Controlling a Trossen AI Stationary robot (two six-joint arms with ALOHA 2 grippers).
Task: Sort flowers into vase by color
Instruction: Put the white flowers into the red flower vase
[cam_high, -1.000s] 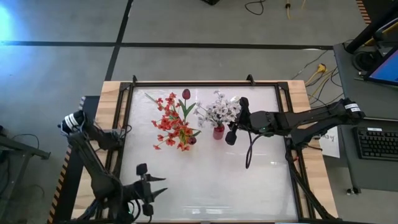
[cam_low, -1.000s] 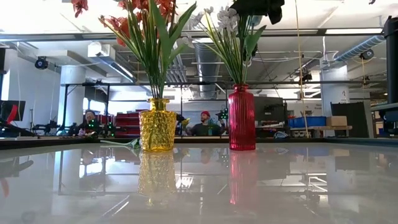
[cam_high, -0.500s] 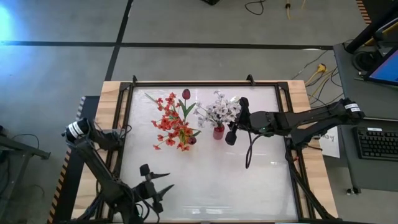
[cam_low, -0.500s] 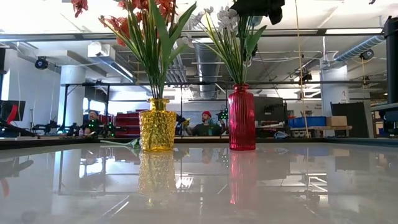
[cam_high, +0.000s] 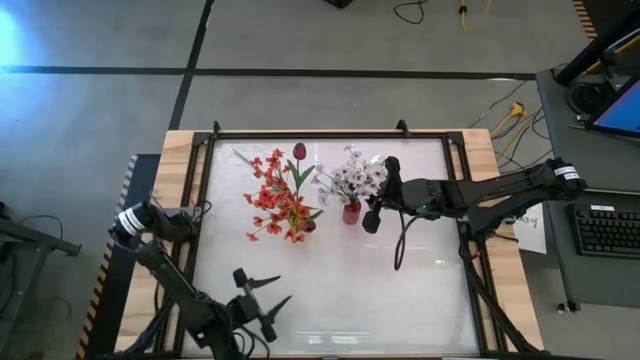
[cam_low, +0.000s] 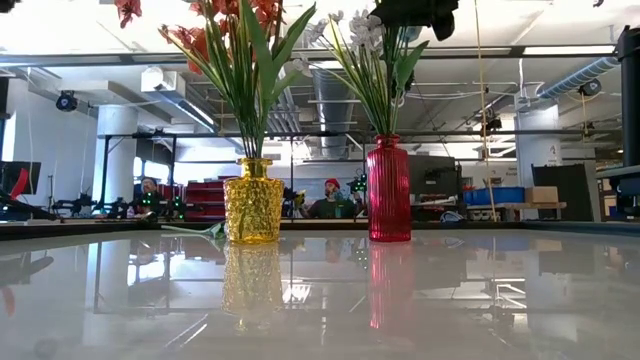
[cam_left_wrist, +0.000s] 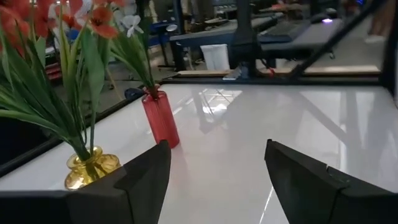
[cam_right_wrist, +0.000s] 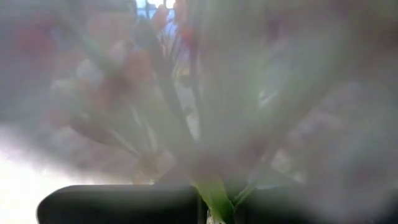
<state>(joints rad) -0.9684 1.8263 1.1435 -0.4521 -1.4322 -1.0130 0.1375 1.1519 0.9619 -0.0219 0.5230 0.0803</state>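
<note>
White flowers stand with their stems in a red vase. Red-orange flowers and a dark red tulip stand in a yellow vase to its left. My right gripper hangs at the white blossoms above the red vase, shut on a green stem. It shows dark at the top of the low view. My left gripper hovers open near the table's near left edge, pointing toward the vases, with nothing between its fingers. My right gripper pinches a green flower stem between its two fingers, which come in about level from the table's right. The stem rises upright out of the gap among blurred white blossoms. Which flower it belongs to, and its lower end, cannot be told.
A loose green stem lies on the table at the far left, behind the yellow vase. The white tabletop has a black frame rail around it. People sit in the room beyond the far edge.
My left gripper has moved along the near edge toward the table's right and has sunk lower, turning a little toward the vases. My right gripper and both bouquets have kept still.
</note>
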